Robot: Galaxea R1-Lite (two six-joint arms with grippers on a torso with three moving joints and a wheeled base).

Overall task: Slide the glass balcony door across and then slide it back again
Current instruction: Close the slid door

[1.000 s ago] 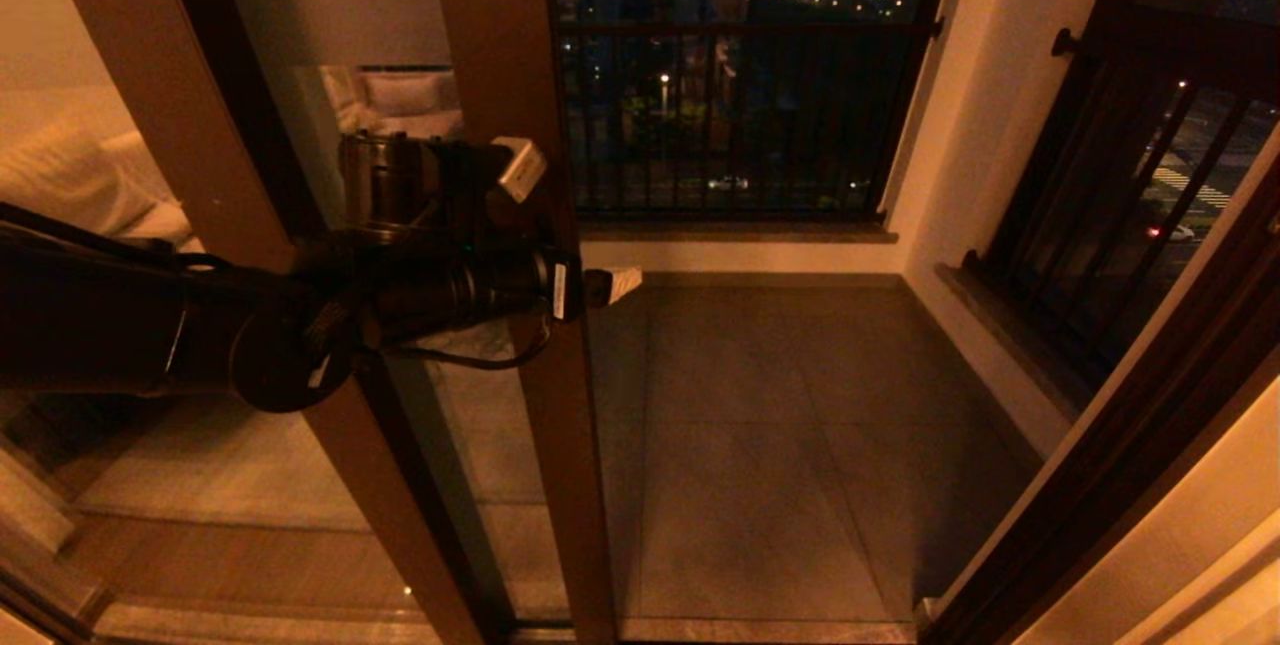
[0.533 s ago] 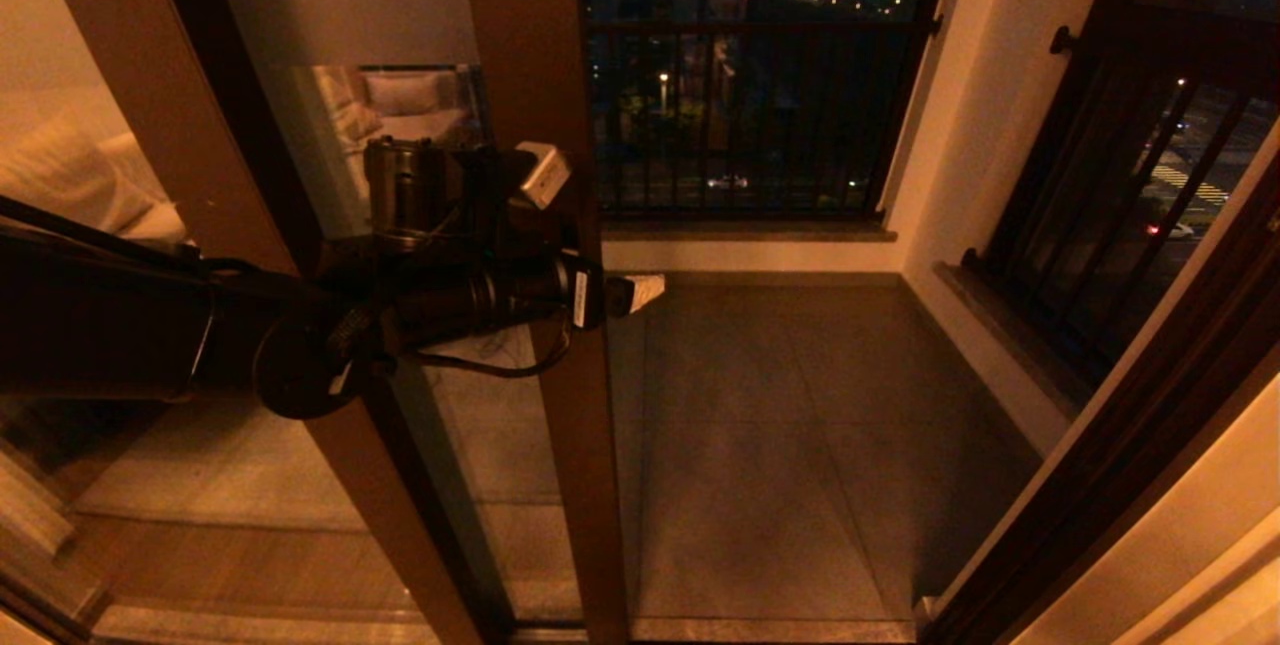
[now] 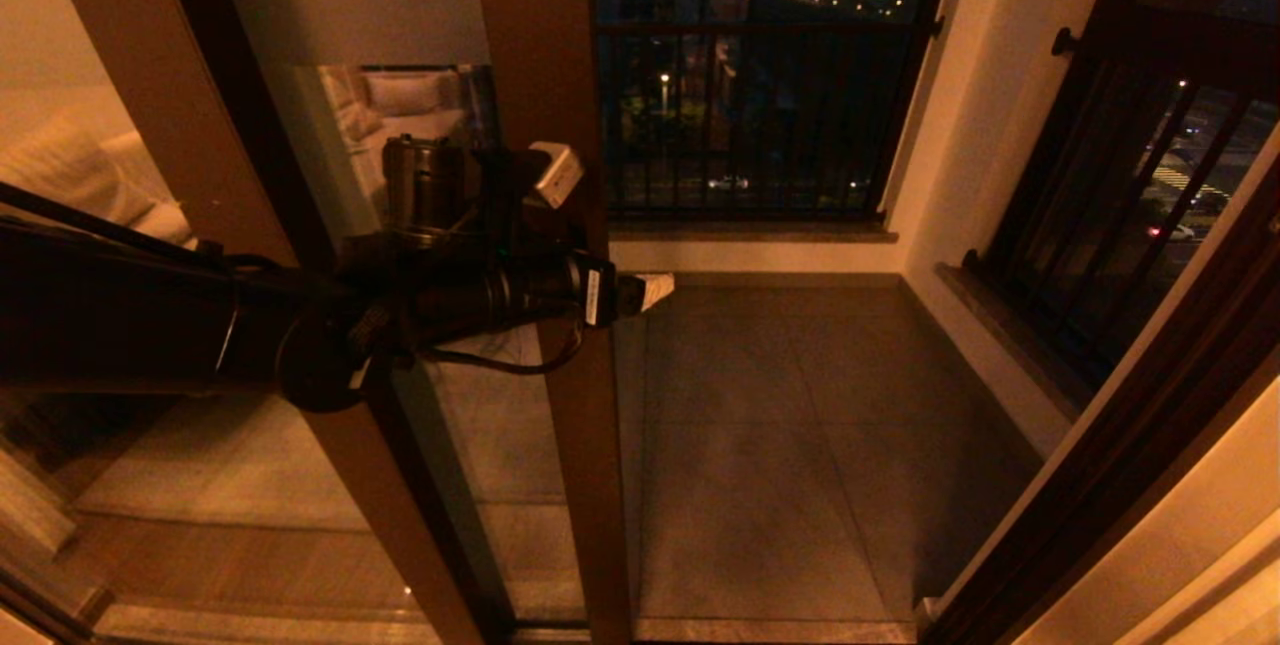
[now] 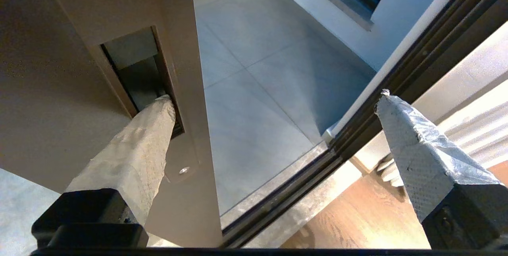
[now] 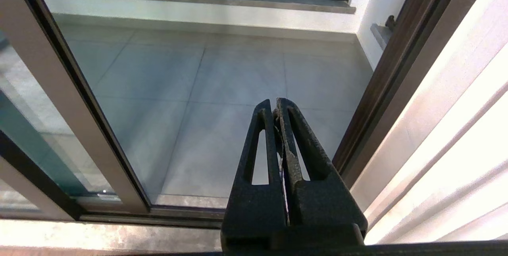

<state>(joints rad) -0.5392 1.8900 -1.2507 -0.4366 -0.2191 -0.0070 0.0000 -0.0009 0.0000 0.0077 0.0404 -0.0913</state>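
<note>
Now | step: first slide, by my read | door (image 3: 540, 75) partway across opening, stile mid-doorway | left pincer (image 4: 274, 101) released wide, one finger (image 4: 156, 117) hooked in handle slot (image 4: 135, 69) | right pincer (image 5: 276, 107) clenched, idle | next: steady sideways push, finger seated

We're seeing one glass balcony door (image 3: 470, 255), two barred windows (image 3: 750, 115), and two tools (image 4: 274, 113) showing.
</note>
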